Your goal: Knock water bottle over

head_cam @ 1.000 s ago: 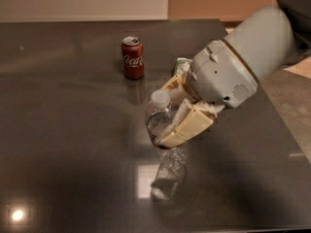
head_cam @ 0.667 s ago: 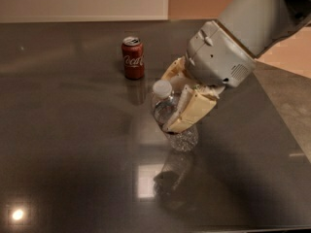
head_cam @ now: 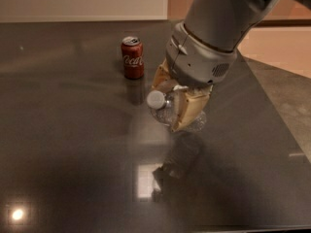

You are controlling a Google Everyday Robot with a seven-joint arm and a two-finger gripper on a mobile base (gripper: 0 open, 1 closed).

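The gripper [head_cam: 171, 103] grips the tilted water bottle [head_cam: 163, 111], cap toward 9 o'clock, at 4 o'clock from the Coca-Cola can [head_cam: 132, 57]. The tipping looks half done. Next it should lay the bottle flat and let go.

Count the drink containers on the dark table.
2: the red Coca-Cola can stands at the back; the clear ribbed plastic water bottle leans mid-table, held in the robot's hand.

One water bottle [head_cam: 164, 112]; one pincer [head_cam: 172, 105] gripping it; one red can [head_cam: 132, 58]; one table [head_cam: 58, 130].
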